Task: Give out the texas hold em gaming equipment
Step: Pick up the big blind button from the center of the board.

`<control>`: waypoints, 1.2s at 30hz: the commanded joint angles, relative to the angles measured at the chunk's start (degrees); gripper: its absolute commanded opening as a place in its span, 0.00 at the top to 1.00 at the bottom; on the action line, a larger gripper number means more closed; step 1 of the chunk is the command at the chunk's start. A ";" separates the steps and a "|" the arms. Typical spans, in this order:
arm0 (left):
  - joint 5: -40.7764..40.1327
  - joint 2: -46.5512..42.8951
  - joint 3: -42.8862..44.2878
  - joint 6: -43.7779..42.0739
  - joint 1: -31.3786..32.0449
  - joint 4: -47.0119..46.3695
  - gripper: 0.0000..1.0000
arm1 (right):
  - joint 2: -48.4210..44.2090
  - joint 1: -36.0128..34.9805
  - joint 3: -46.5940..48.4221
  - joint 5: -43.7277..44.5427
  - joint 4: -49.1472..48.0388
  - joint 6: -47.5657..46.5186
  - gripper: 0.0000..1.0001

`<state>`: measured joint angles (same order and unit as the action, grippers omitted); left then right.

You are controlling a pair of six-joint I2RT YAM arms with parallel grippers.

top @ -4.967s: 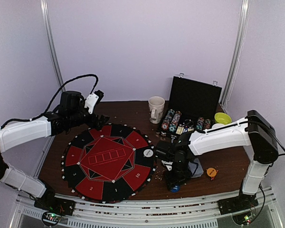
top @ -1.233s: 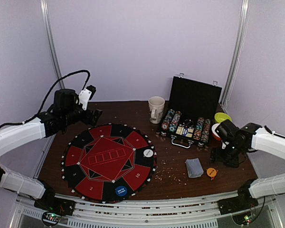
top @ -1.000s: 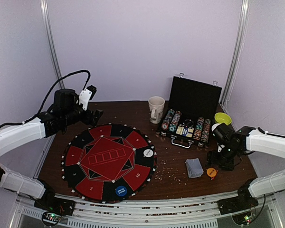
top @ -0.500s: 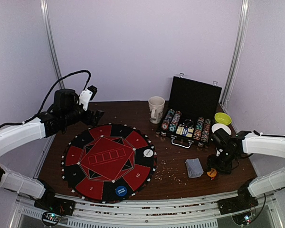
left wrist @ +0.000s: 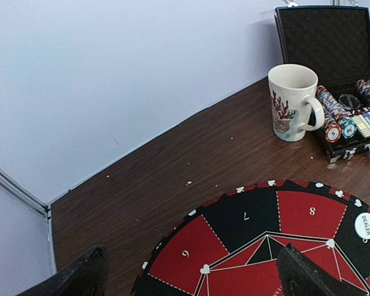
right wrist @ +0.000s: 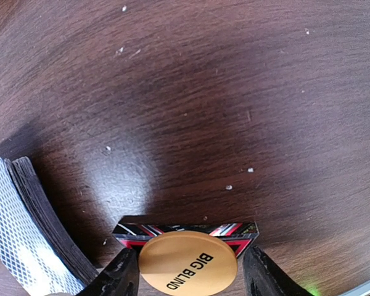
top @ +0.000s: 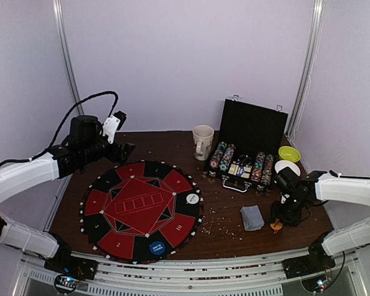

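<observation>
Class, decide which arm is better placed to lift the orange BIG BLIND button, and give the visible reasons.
Right. The right gripper straddles the BIG BLIND button beside the card deck, a finger at each side. The left gripper hangs open over the far-left edge of the poker mat.

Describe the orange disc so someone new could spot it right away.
Find the open black chip case at the table's back right. In front of it lies a card deck, and just right of that, between the right gripper's fingers, is the orange disc. Unlike the white disc and blue disc on the mat, it reads BIG BLIND.
</observation>
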<state>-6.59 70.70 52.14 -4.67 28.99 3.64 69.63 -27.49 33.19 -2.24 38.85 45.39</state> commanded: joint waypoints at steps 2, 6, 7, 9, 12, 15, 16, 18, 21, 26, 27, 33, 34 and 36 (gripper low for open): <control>0.65 0.04 1.10 -0.78 0.14 -1.10 0.02 | -1.06 0.26 -1.38 0.33 1.47 0.23 0.41; 0.62 -0.13 1.07 -0.78 0.09 -1.13 0.02 | -1.44 0.28 -1.72 -0.02 1.45 0.34 0.44; 0.61 -0.14 1.09 -0.78 0.10 -1.14 0.02 | -1.71 0.32 -1.59 0.02 1.62 0.42 0.45; 0.61 -0.19 1.12 -0.78 0.07 -1.09 0.02 | -2.16 0.26 -1.61 -0.04 1.77 0.56 0.47; 0.70 -0.14 1.12 -0.78 0.16 -1.13 0.02 | -2.60 0.30 -1.68 -0.10 2.09 0.59 0.49; 0.70 -0.17 1.10 -0.77 0.14 -1.09 0.02 | -2.78 0.30 -1.93 -0.20 2.08 0.58 0.50; 0.77 -0.17 1.10 -0.78 0.11 -1.09 0.02 | -2.83 0.35 -1.97 -0.28 2.08 0.57 0.51; 0.79 -0.17 1.11 -0.78 0.16 -1.09 0.02 | -2.98 0.26 -1.89 -0.31 2.26 0.52 0.53; 0.87 -0.17 1.11 -0.72 0.11 -1.09 0.02 | -3.18 0.28 -1.89 -0.18 2.46 0.59 0.51; 0.91 -0.27 1.10 -0.78 0.06 -1.09 0.02 | -2.46 0.30 -2.16 -0.14 2.13 0.08 0.43; 0.88 -0.26 1.12 -0.71 0.12 -1.10 0.02 | -2.28 0.27 -2.24 -0.22 1.93 0.00 0.42; 0.88 -0.23 1.11 -0.70 0.12 -1.11 0.02 | -1.52 0.32 -2.50 -0.75 0.91 -0.30 0.43; 0.88 -0.22 1.10 -0.72 0.10 -1.09 0.02 | -1.47 0.33 -2.62 -0.75 0.79 -0.30 0.43; 0.88 -0.21 1.07 -0.78 0.14 -1.09 0.02 | -1.42 0.27 -2.82 -0.83 0.62 -0.32 0.43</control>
<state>-6.39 70.70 52.14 -4.69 28.99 3.73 67.51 -27.44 31.59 -3.18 38.81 45.32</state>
